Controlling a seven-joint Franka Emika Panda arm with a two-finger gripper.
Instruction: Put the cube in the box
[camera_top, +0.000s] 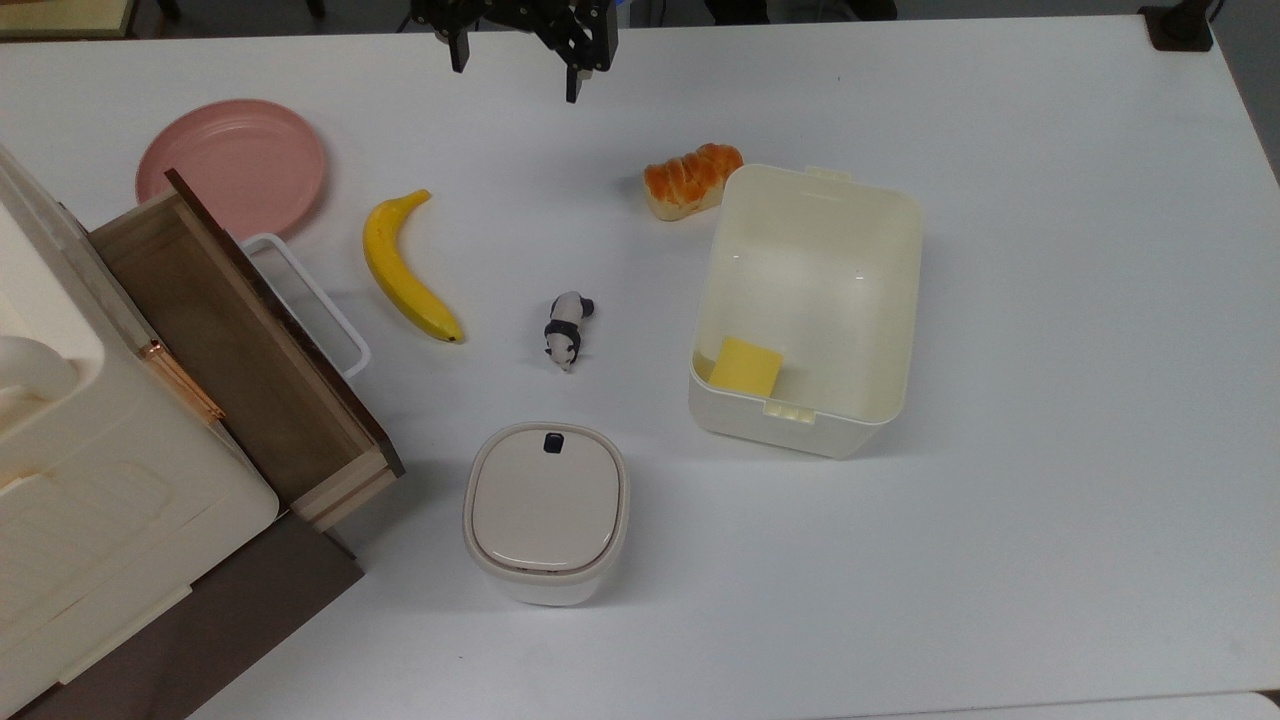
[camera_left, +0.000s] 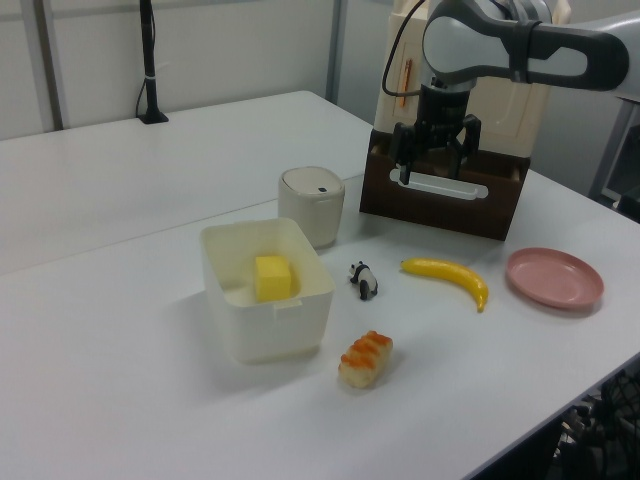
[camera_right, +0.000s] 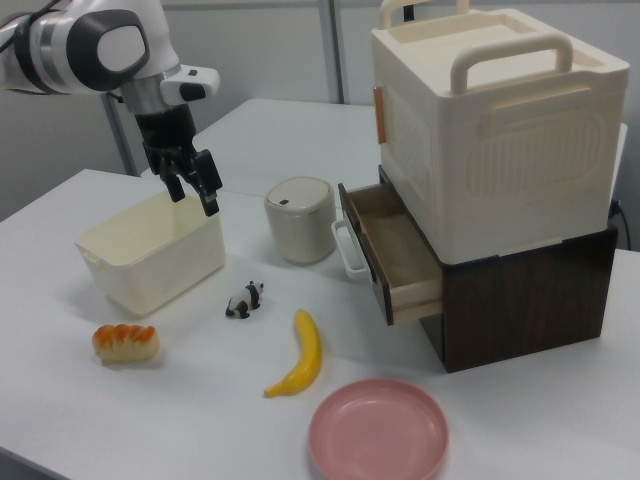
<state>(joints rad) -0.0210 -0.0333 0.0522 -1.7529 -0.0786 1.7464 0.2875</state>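
Task status: the cube (camera_top: 745, 366) lies on the floor of the box (camera_top: 900, 300), in the corner nearest the latch tab at the top view's lower left. It rests flat, touching or nearly touching the two walls that meet there. As judged from this placement, the transfer is complete; nothing remains but to clear the arm from the work area.

Layout across the top view, left to right:
- the drawer (camera_top: 230, 330) stands pulled open at the worktop (camera_top: 1050, 550) edge, with the pink plate (camera_top: 232, 165) just beyond it
- the banana (camera_top: 405, 268) lies near the plate
- the panda figure (camera_top: 567, 329) sits between the banana and the box
- the lidded container (camera_top: 546, 510) stands at the lower middle, lid closed
- the bread roll (camera_top: 692, 178) touches or nearly touches the box's outer corner
- the box stands to the right of centre, well apart from the drawer

Pincer (camera_top: 512, 60) condition: jaws spread wide, holding nothing and touching nothing. In the left view the pincer (camera_left: 436, 150) hangs high above the worktop, well apart from the box. In the right view the pincer (camera_right: 193, 183) points downward with both fingers (camera_right: 209, 192) free
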